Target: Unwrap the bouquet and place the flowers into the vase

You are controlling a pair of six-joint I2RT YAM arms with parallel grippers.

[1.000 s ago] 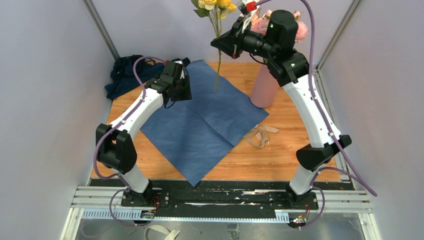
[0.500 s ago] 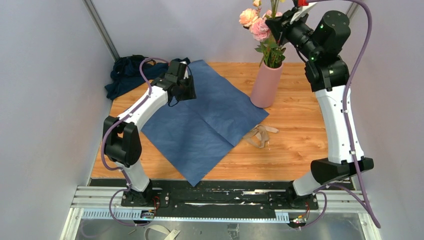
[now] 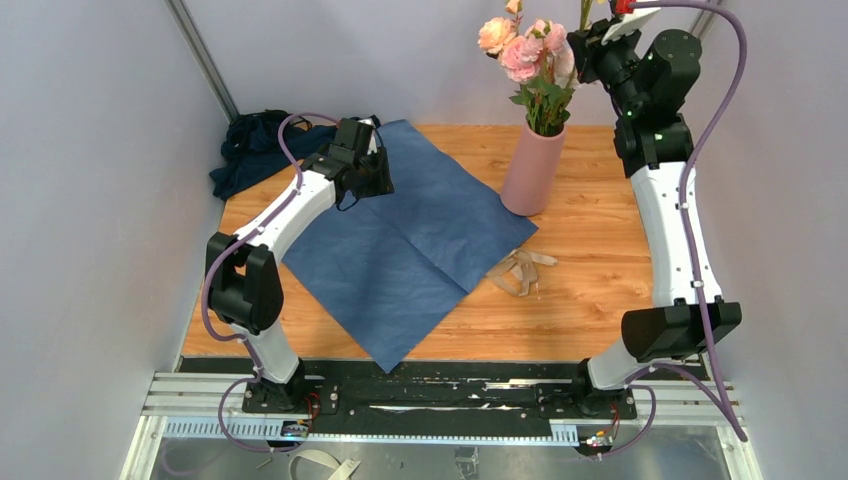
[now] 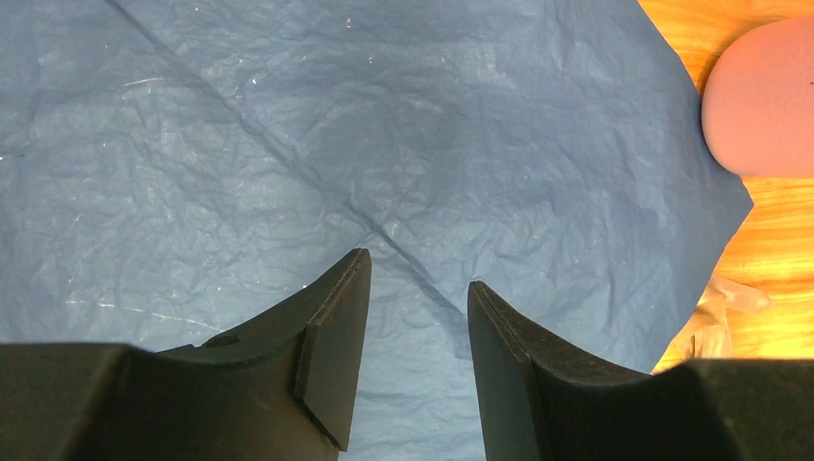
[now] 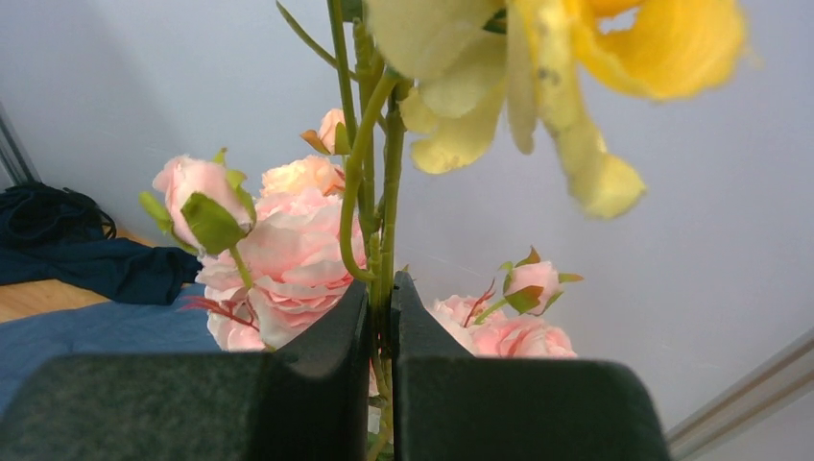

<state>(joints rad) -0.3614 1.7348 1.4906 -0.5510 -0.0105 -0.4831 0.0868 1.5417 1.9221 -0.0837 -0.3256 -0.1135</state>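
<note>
The pink vase (image 3: 530, 172) stands at the back of the table with pink and peach flowers (image 3: 524, 52) in it. High beside those blooms, my right gripper (image 3: 585, 40) is shut on the green stems (image 5: 370, 192) of a yellow flower (image 5: 576, 58), gripped partway down. The stems' lower ends are hidden behind the fingers. The blue paper wrap (image 3: 410, 240) of the bouquet lies spread flat. My left gripper (image 3: 372, 175) hovers open over it (image 4: 418, 279), nothing between its fingers.
A tan raffia ribbon (image 3: 518, 270) lies loose on the wood right of the paper. A dark navy cloth heap (image 3: 250, 150) sits at the back left corner. The vase's side (image 4: 763, 106) shows at the right edge of the left wrist view.
My right arm has swung right and toward the back, carrying the yellow flower from over the paper to beside the pink blooms. The left arm has shifted slightly.
</note>
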